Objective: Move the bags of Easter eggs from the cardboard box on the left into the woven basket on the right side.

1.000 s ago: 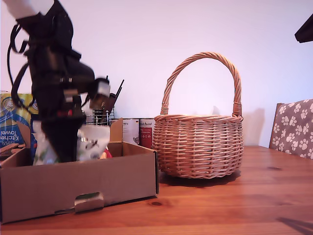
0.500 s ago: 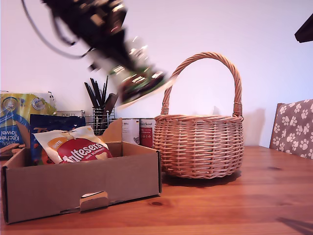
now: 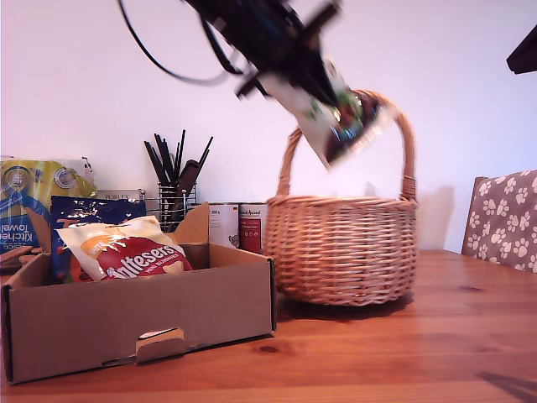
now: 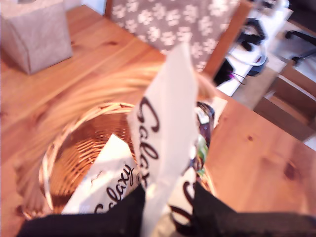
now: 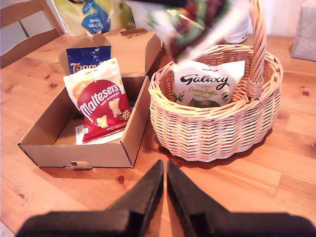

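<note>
Kitchen towel pack (image 3: pixel 25 210), utensil holder (image 3: pixel 174 186)

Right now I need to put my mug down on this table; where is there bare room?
Bare wood lies in front of the cardboard box and the woven basket, and at the exterior view's right, between basket and chair. Behind the box it is crowded with packs and tins.

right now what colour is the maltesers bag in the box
Red and white Maltesers bag, clearest in the second wrist view.
</note>
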Motion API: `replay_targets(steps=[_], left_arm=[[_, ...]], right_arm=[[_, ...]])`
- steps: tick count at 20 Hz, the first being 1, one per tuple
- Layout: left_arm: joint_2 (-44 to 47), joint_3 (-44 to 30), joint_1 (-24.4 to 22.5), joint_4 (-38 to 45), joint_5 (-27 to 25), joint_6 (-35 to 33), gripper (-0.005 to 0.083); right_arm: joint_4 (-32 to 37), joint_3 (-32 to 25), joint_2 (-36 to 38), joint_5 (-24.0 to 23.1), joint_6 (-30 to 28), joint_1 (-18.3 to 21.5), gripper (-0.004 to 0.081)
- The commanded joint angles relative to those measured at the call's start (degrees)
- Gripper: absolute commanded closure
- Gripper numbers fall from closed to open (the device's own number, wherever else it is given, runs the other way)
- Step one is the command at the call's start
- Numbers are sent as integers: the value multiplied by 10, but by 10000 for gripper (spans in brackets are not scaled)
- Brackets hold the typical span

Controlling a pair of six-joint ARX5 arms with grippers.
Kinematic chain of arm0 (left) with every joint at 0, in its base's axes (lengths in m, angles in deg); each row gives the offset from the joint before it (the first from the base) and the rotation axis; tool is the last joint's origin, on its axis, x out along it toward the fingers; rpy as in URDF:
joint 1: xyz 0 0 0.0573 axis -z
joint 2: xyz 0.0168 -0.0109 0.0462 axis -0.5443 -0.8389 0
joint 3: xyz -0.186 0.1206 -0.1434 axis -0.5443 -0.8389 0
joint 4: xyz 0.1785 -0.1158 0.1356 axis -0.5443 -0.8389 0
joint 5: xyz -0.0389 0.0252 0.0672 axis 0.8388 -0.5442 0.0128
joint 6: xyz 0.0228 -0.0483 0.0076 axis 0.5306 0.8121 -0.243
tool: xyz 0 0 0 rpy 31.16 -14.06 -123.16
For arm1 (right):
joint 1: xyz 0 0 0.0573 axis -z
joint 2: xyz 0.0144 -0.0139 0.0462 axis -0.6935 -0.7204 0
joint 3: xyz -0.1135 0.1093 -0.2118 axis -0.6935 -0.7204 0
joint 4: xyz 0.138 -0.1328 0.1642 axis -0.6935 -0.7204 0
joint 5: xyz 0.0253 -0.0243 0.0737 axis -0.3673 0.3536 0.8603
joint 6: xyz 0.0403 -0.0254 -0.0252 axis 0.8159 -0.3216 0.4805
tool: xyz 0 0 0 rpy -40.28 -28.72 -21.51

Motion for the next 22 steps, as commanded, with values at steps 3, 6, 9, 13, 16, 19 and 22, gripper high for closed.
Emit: replay_targets(steps=[3, 6, 9, 13, 16, 19, 22], left_arm=[[-69, -6, 10, 39, -45, 31, 797], [-96, -6, 19, 42, -46, 49, 797], [-113, -6, 25, 17, -46, 49, 797], [-113, -6, 28, 8, -39, 49, 728], [-113, -6, 28, 2, -39, 45, 386], [-108, -5, 28, 10, -44, 26, 329], [-93, 9, 24, -8, -57, 26, 387]], right_arm=[[5, 10, 0, -8, 0, -2, 783], [5, 10, 0, -8, 0, -2, 783], [5, 10, 0, -8, 0, -2, 783], [5, 10, 0, -8, 0, -2, 783], [5, 10, 0, -8, 0, -2, 783], [5, 10, 0, -8, 0, -2, 783], [4, 10, 0, -7, 0, -2, 783]])
